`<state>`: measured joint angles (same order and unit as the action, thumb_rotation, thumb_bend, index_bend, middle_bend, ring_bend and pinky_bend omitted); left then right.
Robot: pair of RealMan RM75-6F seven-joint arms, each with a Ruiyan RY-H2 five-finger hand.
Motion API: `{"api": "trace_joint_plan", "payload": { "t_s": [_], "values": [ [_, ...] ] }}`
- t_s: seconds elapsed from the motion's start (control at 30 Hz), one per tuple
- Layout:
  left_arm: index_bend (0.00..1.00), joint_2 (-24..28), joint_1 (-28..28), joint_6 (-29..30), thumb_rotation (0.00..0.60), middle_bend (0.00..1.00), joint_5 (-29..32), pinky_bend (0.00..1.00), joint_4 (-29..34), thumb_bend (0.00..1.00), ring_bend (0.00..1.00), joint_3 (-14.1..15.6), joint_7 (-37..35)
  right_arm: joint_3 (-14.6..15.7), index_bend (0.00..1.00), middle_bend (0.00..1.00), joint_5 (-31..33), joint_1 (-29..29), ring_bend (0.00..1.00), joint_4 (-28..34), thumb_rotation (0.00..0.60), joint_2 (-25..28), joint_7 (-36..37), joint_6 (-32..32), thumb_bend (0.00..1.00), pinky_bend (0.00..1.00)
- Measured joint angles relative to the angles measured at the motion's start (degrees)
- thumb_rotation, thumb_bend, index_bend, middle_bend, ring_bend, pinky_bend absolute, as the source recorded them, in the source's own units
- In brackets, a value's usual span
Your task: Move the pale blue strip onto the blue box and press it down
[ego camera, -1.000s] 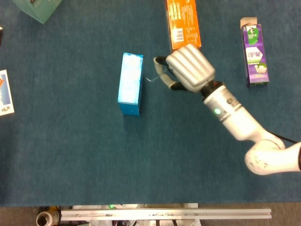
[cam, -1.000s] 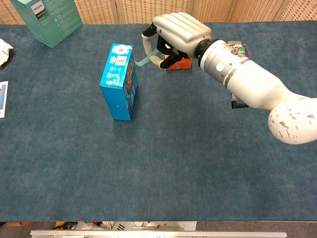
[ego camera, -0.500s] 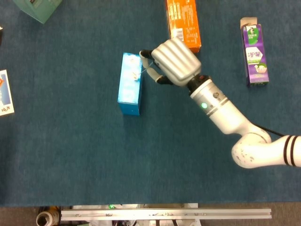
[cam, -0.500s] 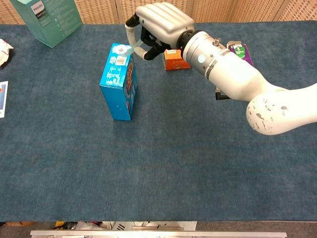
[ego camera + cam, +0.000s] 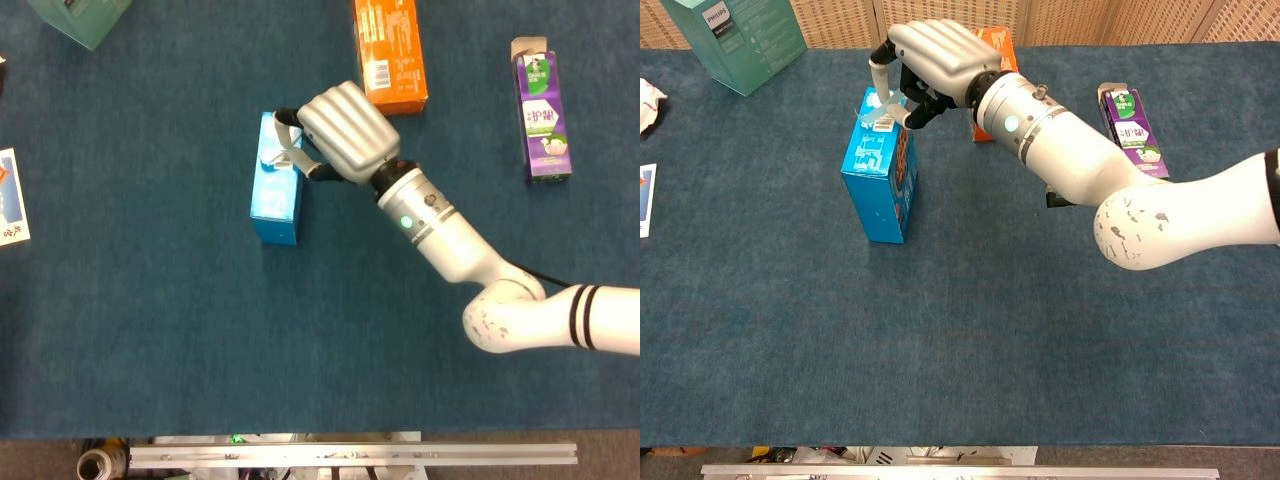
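Observation:
The blue box (image 5: pixel 276 190) (image 5: pixel 878 180) stands upright on the dark blue cloth, left of the middle. My right hand (image 5: pixel 340 132) (image 5: pixel 930 55) hovers over its far top end and pinches the pale blue strip (image 5: pixel 274 156) (image 5: pixel 887 108) between thumb and finger. The strip's free end lies on or just above the box's top face; contact cannot be told. The hand's back hides most of its fingers in the head view. My left hand is in neither view.
An orange carton (image 5: pixel 390 50) (image 5: pixel 990 45) lies just behind the right hand. A purple carton (image 5: pixel 541 118) (image 5: pixel 1131 120) lies to the right. A teal box (image 5: pixel 80 15) (image 5: pixel 740 38) stands at the far left, and a card (image 5: pixel 8 195) lies at the left edge.
My right hand has carried the strip leftward from beside the orange carton to above the blue box's top. The box has not moved.

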<state>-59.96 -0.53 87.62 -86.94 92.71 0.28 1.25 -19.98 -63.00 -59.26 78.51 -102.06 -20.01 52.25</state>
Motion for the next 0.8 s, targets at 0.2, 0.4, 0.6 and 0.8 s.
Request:
{"api": "trace_joint_plan", "payload": {
  "t_s": [0.2,0.4,0.6,0.8],
  "values": [
    [0.19,0.05,0.15,0.05,0.6,0.52,0.09,0.53,-0.05,0.49,0.49,0.01,-0.16,-0.71,0.55,1.0,2.07,-0.83,1.0,-0.11,0.6,-0.81,0.0,-0.45,0.37,1.0],
    [0.19,0.2,0.14,-0.63,0.6,0.52,0.39,0.53,-0.08,0.49,0.49,0.14,-0.34,-1.19,0.55,1.0,4.67,-1.33,1.0,0.89,0.6,-0.43,-0.09,-1.7,0.37,1.0],
    [0.19,0.25,0.07,-1.07,0.6,0.52,0.6,0.53,-0.16,0.49,0.48,0.2,-0.49,-1.31,0.55,1.0,7.57,-2.19,1.0,1.74,0.6,0.15,-0.66,-2.97,0.37,1.0],
    [0.18,0.25,0.18,-1.33,0.6,0.52,0.78,0.53,-0.56,0.49,0.48,0.3,-1.2,-1.47,0.52,1.0,8.24,-2.41,1.0,2.32,0.6,0.5,-0.28,-2.4,0.37,1.0]
  ]
}}
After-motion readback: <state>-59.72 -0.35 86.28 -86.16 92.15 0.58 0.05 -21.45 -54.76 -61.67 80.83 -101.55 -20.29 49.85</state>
